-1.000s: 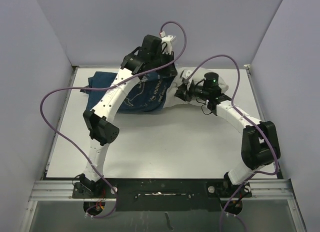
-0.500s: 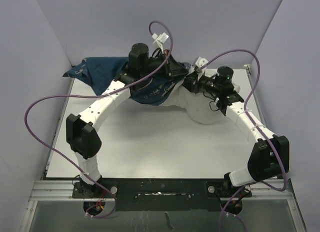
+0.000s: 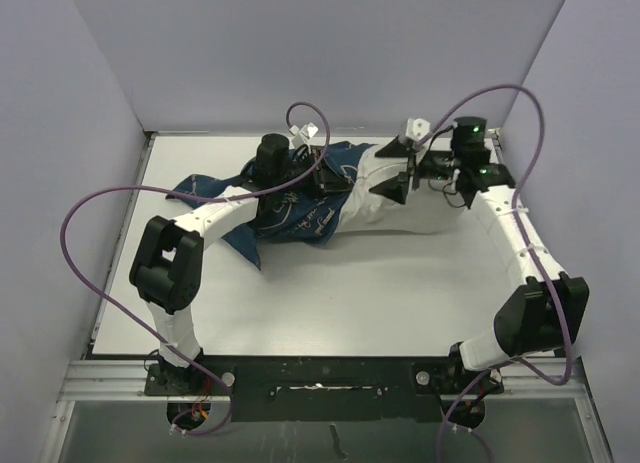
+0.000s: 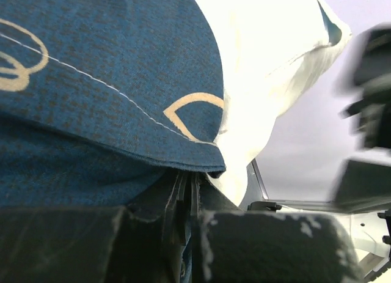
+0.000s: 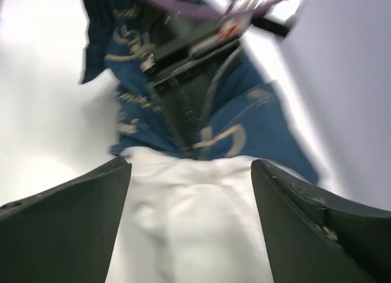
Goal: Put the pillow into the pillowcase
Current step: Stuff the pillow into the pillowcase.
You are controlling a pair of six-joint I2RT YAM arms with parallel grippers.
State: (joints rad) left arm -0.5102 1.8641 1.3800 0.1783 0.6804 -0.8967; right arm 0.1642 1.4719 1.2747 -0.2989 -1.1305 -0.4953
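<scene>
The navy pillowcase (image 3: 290, 205) with cream drawings lies across the back of the table, its mouth facing right. The white pillow (image 3: 425, 211) lies to its right, with its left end inside the mouth. My left gripper (image 3: 336, 177) is shut on the pillowcase's upper hem (image 4: 183, 164); in the left wrist view the jaws (image 4: 186, 188) pinch folded blue cloth, and the pillow (image 4: 263, 57) bulges just beyond. My right gripper (image 3: 400, 173) hovers open over the pillow near the mouth. In the right wrist view its fingers (image 5: 73, 197) stand wide on either side of the pillow (image 5: 189, 234), holding nothing.
Grey walls close in the table on three sides, close behind the bedding. Purple cables (image 3: 100, 198) loop from both arms over the table. The white table top (image 3: 350, 293) lies between the bedding and the arm bases.
My left arm has come down and the lifted pillow and pillowcase now lie on the table. My right gripper has opened and let go of the pillow, drawing back to the right.
</scene>
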